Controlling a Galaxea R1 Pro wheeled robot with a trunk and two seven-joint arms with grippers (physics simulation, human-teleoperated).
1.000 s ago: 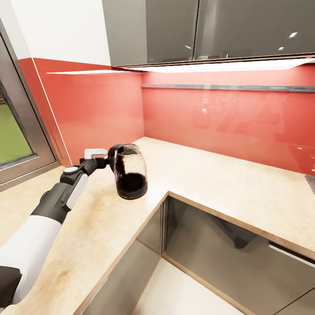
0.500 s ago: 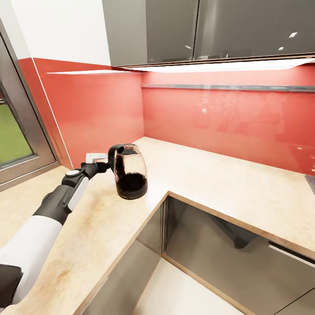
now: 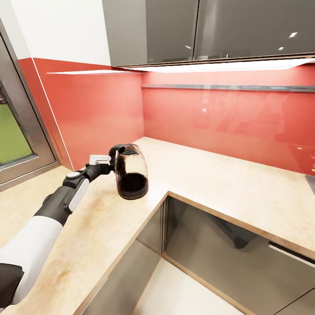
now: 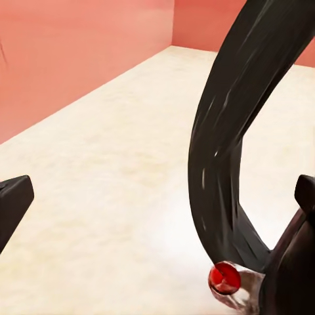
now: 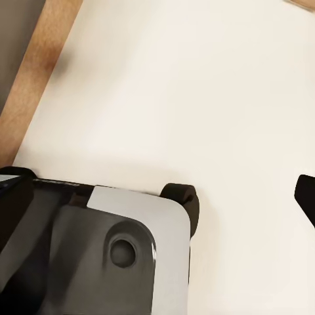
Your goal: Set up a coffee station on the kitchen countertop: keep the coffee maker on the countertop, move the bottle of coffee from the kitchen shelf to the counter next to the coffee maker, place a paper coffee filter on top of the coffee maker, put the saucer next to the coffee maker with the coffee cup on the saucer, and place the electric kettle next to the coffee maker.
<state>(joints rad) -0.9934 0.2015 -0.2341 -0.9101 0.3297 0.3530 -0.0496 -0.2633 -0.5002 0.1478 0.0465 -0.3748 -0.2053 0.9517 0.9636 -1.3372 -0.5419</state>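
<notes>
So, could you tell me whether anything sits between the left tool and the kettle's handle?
Nothing visible does. The left tool is right at the electric kettle, and in the left wrist view the black handle runs between its fingers, over bare kitchen countertop.

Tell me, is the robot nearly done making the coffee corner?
Not nearly. Nothing looks finished. In hand: the rounded dark glass kettle stands on the light tan wood-look countertop, with the left pincer at its black handle, fingers apart on either side. Still left: finding the coffee machine, and placing the bottle, paper filter, saucer and cup beside it.
</notes>
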